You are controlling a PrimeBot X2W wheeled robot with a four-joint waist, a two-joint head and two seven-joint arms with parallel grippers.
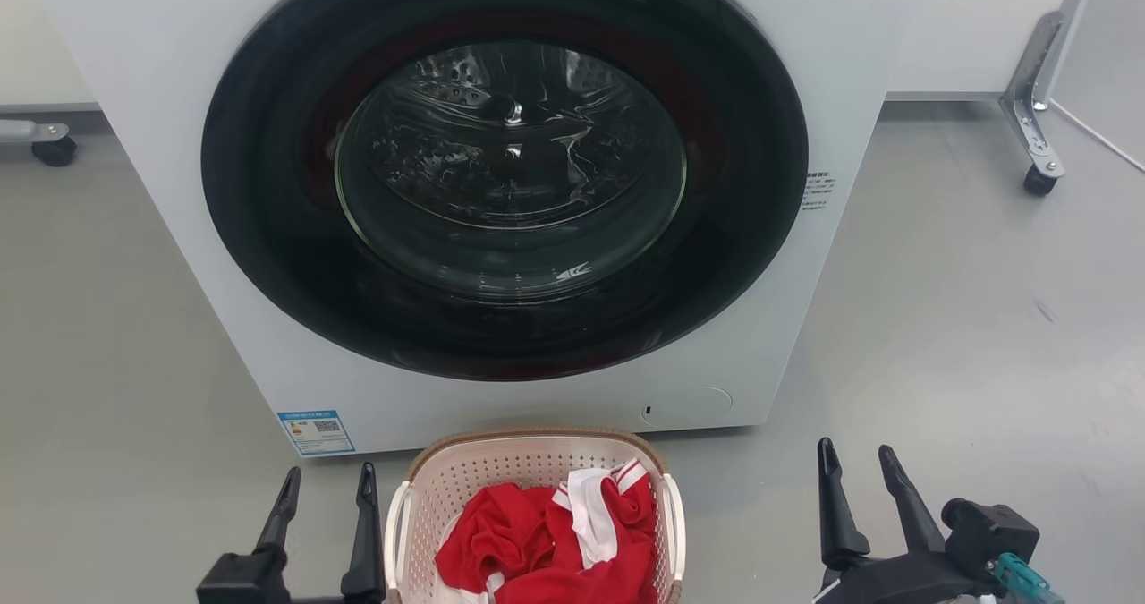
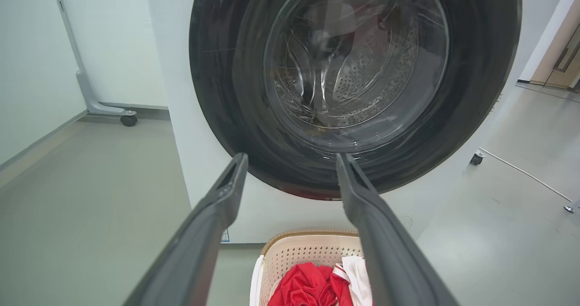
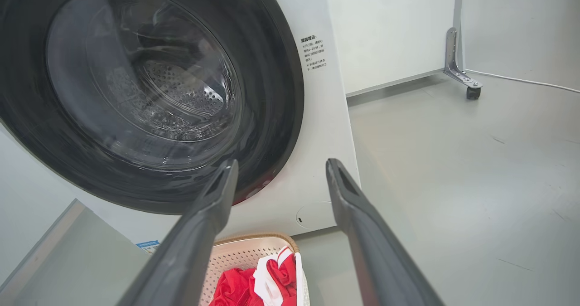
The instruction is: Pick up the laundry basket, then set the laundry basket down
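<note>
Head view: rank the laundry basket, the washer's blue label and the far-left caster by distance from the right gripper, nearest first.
1. laundry basket, immediately left of right gripper.
2. blue label, washer's lower-left corner.
3. caster, far upper left.

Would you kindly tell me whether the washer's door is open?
No, the round glass door sits shut, flush in the front of the washer.

The washer [image 1: 505, 201] stands just behind the laundry basket [image 1: 465, 488]; floor [image 1: 939, 336] flanks both.
</note>
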